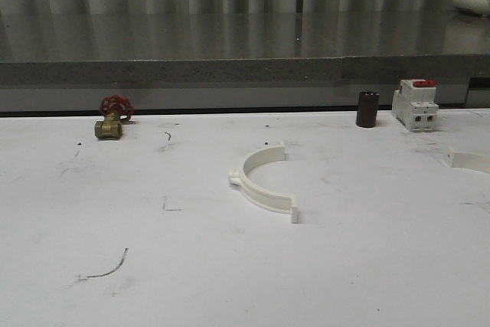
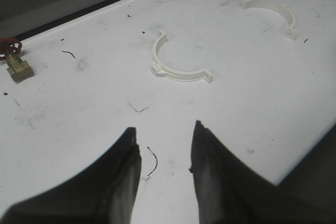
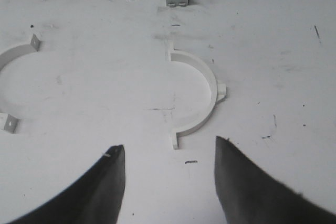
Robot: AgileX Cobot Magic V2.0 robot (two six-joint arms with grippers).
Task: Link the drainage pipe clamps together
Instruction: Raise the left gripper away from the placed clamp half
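— Clamps: one half-ring (image 1: 262, 179) lies mid-bench, the other half-ring (image 1: 471, 161) near the right edge, well apart.
— Both claws, left claw (image 2: 164, 153) and right claw (image 3: 169, 171), are spread open and empty. Better grip each arch, and keep the tabs free for joining.

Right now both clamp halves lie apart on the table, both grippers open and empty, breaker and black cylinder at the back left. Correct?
One thing is off: the breaker and black cylinder stand at the back right, as the front view shows. The rest holds: the two clamp halves lie apart on the table, and the left gripper and right gripper are open and empty.
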